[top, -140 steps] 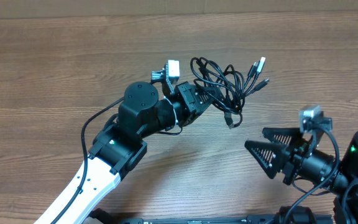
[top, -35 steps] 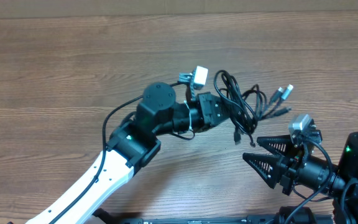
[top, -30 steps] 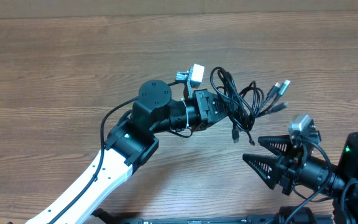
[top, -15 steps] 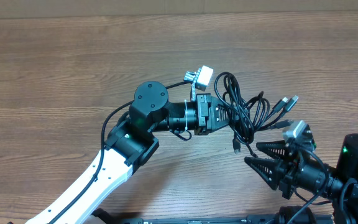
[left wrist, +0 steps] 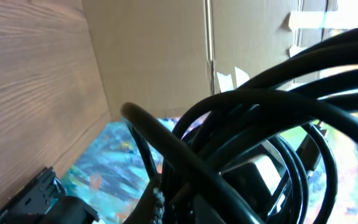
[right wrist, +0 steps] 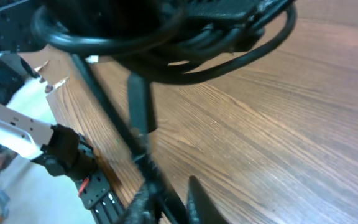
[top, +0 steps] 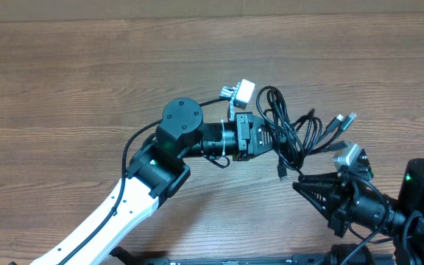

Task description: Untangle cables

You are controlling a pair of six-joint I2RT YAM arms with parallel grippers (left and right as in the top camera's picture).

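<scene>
Cables [top: 291, 138] hang bunched in the left hand [top: 266, 137]; right hand [top: 299, 184] pinches one low.

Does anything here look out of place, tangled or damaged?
Only the cables: they are bunched in one knot at the left end effector, with loops crossing each other and plug tips sticking out loose. No damage is visible.
</scene>
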